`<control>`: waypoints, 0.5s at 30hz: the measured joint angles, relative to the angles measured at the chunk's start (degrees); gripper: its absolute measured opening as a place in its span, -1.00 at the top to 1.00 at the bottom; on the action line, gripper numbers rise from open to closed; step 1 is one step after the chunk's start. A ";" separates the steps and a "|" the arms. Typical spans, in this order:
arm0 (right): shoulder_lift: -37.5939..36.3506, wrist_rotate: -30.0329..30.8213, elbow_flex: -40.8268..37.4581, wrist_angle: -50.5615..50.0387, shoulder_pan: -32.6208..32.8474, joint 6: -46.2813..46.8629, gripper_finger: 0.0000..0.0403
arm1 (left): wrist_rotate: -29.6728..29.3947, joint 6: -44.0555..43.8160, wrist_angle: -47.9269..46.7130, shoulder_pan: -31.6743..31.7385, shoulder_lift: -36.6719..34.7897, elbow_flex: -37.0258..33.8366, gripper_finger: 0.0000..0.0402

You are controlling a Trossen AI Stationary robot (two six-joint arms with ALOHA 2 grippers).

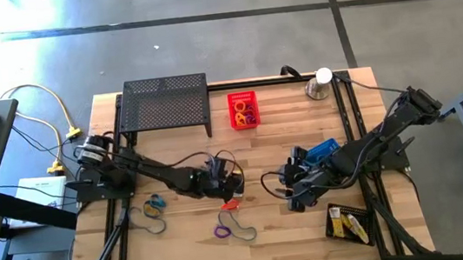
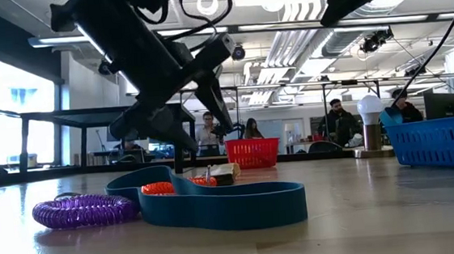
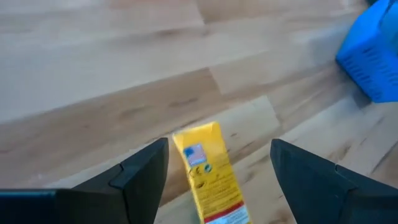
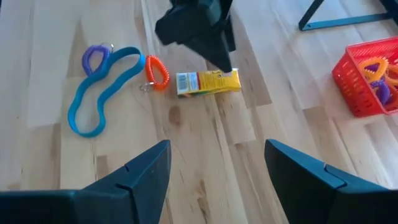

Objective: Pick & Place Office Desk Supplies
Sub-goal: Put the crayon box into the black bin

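Note:
A small yellow-and-white box (image 3: 208,174) lies flat on the table. My left gripper (image 3: 219,144) is open above it, with one finger on each side of the box's end; I see no touch. In the right wrist view the box (image 4: 208,82) lies beside an orange coil loop (image 4: 157,72). Farther toward the near edge are a blue band loop (image 4: 99,93) and a purple coil (image 4: 93,57). My right gripper (image 4: 217,146) is open and empty, hovering right of the box (image 1: 231,202). A second band and coil (image 1: 152,211) lie near the left arm.
A red basket (image 1: 243,109) with several coloured loops stands at the far middle, with the black mesh shelf (image 1: 166,107) to its left. A silver dome with a white ball (image 1: 322,83) is at the far right. A blue basket (image 1: 321,150) sits by the right arm, and a black tray of yellow boxes (image 1: 349,221) is near right.

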 joint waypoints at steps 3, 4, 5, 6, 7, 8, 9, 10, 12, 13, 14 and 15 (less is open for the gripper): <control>0.00 -2.24 0.00 -0.19 0.00 -0.09 -0.23 | -1.03 0.65 1.18 -1.17 1.24 -0.02 -0.36; 0.00 -3.31 0.00 -0.26 0.00 -0.50 -0.23 | -1.32 -0.03 1.03 -1.47 1.31 -0.02 -0.36; 0.00 -4.26 0.00 -0.23 0.02 -0.92 -0.23 | -1.83 -0.68 0.94 -1.73 1.28 -0.02 -0.36; 0.00 -5.09 0.00 -0.23 0.11 -1.09 -0.23 | -2.55 -1.09 1.17 -1.94 1.29 -0.02 -0.36; 0.00 -5.76 0.00 -0.23 0.15 -1.11 -0.23 | -3.02 -1.30 1.23 -2.12 1.28 -0.02 -0.36; 0.00 -5.99 0.00 -0.23 0.14 -1.11 -0.23 | -3.73 -1.23 1.30 -2.21 1.28 -0.02 -0.36; 0.00 -6.18 0.00 -0.23 0.15 -1.11 -0.23 | -4.20 -0.63 1.64 -2.29 1.28 -0.02 -0.36; 0.00 -6.34 0.00 -0.21 0.17 -1.13 -0.23 | -4.27 0.28 2.48 -2.38 1.28 -0.02 -0.36; 0.00 -6.76 0.00 -0.21 0.13 -1.12 -0.23 | -4.41 1.98 4.25 -2.46 1.71 0.02 -0.36; 0.00 -6.81 0.00 -0.19 0.13 -1.13 -0.23 | -4.52 2.27 5.05 -2.46 2.14 0.03 -0.36; 0.00 -6.83 0.00 -0.15 0.13 -1.13 -0.23 | -4.53 2.35 4.96 -2.44 2.38 0.01 -0.36; 0.00 -6.91 0.00 -0.15 0.13 -1.13 -0.23 | -4.56 2.14 4.61 -2.45 2.60 -0.09 -0.36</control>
